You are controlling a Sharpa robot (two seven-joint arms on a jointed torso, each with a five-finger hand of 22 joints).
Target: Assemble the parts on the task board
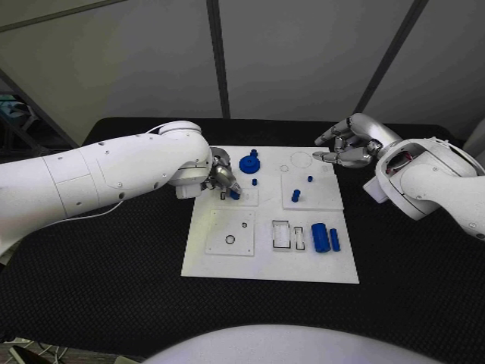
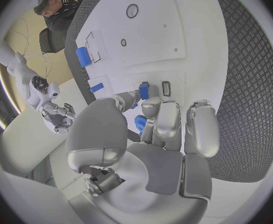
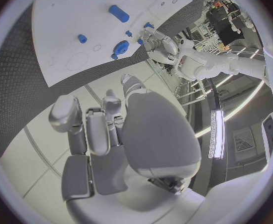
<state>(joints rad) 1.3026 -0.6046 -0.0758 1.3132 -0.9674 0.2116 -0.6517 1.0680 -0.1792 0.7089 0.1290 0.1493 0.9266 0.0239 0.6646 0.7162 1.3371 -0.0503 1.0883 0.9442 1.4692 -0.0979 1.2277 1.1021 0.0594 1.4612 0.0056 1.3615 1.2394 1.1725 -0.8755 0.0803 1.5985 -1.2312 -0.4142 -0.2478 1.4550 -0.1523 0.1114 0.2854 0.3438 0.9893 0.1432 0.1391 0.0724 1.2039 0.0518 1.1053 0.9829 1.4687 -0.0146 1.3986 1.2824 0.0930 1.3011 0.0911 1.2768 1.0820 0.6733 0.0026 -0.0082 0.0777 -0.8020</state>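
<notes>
The white task board [image 1: 267, 254] lies mid-table. My left hand [image 1: 219, 177] hovers over its far left part and pinches a small blue part [image 1: 234, 194] between thumb and a finger. In the left wrist view that part [image 2: 143, 90] hangs right beside a small dark slot [image 2: 166, 88]. A round blue part [image 1: 249, 163] sits just beyond the hand. My right hand [image 1: 346, 149] hovers at the board's far right corner, fingers loosely bent and holding nothing. In the right wrist view my right hand [image 3: 121, 134] stays off the board [image 3: 61, 20].
Two blue cylinders [image 1: 326, 238] lie at the board's near right beside rectangular slots [image 1: 281, 234]. A short blue peg [image 1: 295, 195] and smaller blue bits [image 1: 309, 180] stand on the far right panel. Black mat [image 1: 101, 265] surrounds the board.
</notes>
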